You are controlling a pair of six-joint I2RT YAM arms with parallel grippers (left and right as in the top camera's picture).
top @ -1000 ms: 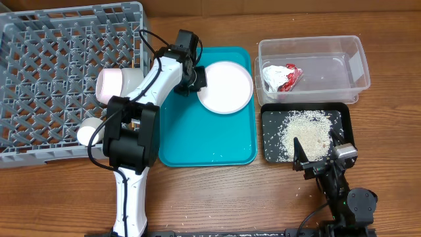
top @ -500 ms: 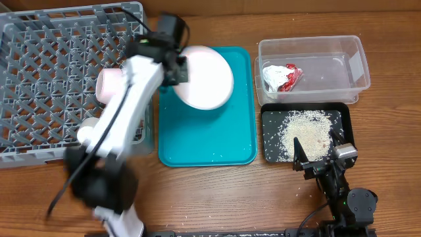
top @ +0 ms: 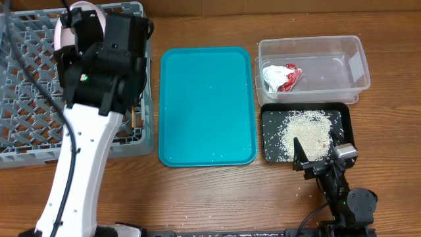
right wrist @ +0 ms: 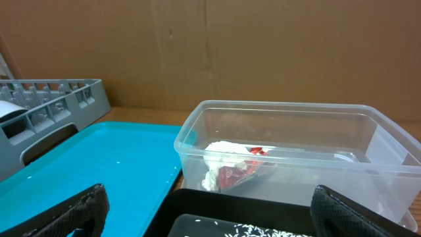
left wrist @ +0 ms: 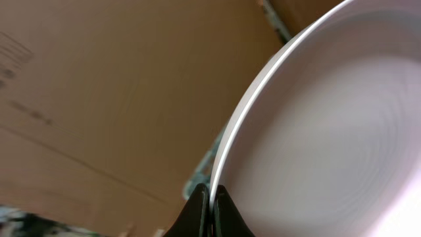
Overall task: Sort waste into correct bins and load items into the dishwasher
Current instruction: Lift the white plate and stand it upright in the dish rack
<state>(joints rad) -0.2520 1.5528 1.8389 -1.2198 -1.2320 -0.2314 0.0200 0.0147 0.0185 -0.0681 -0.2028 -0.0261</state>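
Observation:
My left gripper (left wrist: 212, 201) is shut on the rim of a white plate (left wrist: 329, 131), which fills the right of the left wrist view. In the overhead view the left arm is raised over the grey dish rack (top: 26, 79), and the plate (top: 66, 31) shows tilted at its far edge. The gripper's fingers are hidden under the wrist there. My right gripper (right wrist: 210, 220) is open and empty, held in the air above the front edge of the black tray (top: 270, 158) of spilled rice (top: 306, 131).
A bare teal tray (top: 207, 131) lies in the middle. A clear plastic bin (top: 355, 62) at the back right holds a crumpled red and white wrapper (top: 281, 76). A few rice grains lie on the wooden table near the black tray.
My left arm has lifted the white plate off the teal tray and carried it left, up over the dish rack. The right arm has not moved.

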